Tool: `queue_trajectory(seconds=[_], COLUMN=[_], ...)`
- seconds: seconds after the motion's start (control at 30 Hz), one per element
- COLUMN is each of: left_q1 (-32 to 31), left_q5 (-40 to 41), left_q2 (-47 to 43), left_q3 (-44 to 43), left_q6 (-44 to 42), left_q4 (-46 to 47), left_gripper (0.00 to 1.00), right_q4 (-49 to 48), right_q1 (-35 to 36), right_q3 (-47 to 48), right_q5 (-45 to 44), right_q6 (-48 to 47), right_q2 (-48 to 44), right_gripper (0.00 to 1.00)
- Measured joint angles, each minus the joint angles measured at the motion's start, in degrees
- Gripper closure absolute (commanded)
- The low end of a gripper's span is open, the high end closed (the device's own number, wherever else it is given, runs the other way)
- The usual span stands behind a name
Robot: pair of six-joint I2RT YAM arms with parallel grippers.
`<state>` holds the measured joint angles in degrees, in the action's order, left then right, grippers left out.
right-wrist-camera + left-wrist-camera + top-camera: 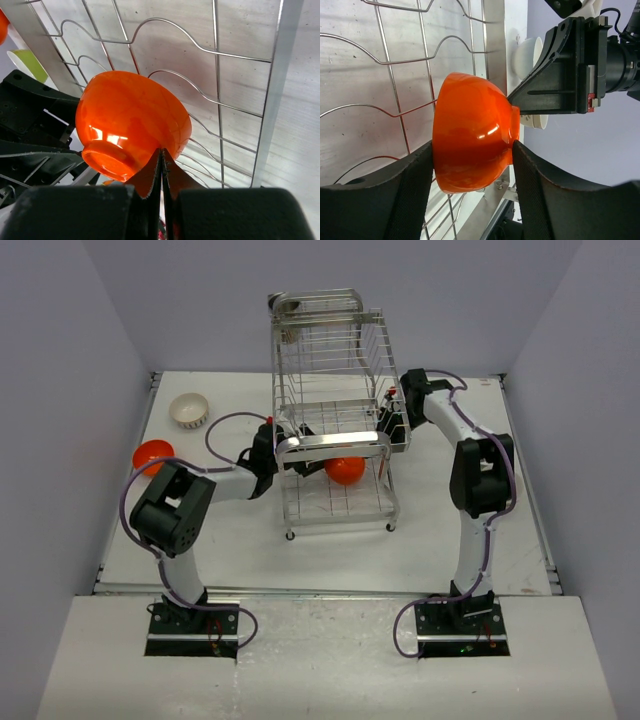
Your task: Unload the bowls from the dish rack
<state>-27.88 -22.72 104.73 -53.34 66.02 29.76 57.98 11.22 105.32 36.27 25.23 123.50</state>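
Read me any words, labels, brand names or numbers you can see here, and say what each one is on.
No text can be read in any view.
The orange bowl and dish rack show no lettering.
The white bowl has dark marks round its outside, too small to tell as text.
The small red tag on the right gripper is too blurred to read.
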Motion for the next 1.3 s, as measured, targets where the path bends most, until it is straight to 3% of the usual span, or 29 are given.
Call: queue_trajectory(seconds=[0.4, 0.77, 0.93, 1.3], left_q1=[0.0, 0.0, 0.0, 0.0], left_q5=[-2.1, -4.2, -5.0, -6.6], left_q2=[0.9, 4.7, 5.5, 7.9], left_q3=[0.0, 0.0, 0.0, 0.4], left_q6=[2.6, 6.1, 7.8, 12.3], left_q4=[7.4, 14.6, 17.2, 26.0], left_gripper=[0.42, 0.52, 0.61, 0.62], right_q4=[0.3, 0.3, 0.3, 0.3], right_q1=[-0.1, 0.0, 0.0, 0.0], right_q3=[0.0, 0.0, 0.0, 0.0], right_q5=[-0.8, -0.8, -0.8, -0.8], right_q6=[-0.5, -0.5, -0.5, -0.5], right_q2=[0.0, 0.0, 0.0, 0.0], right_gripper=[1.00, 1.00, 1.00, 1.00])
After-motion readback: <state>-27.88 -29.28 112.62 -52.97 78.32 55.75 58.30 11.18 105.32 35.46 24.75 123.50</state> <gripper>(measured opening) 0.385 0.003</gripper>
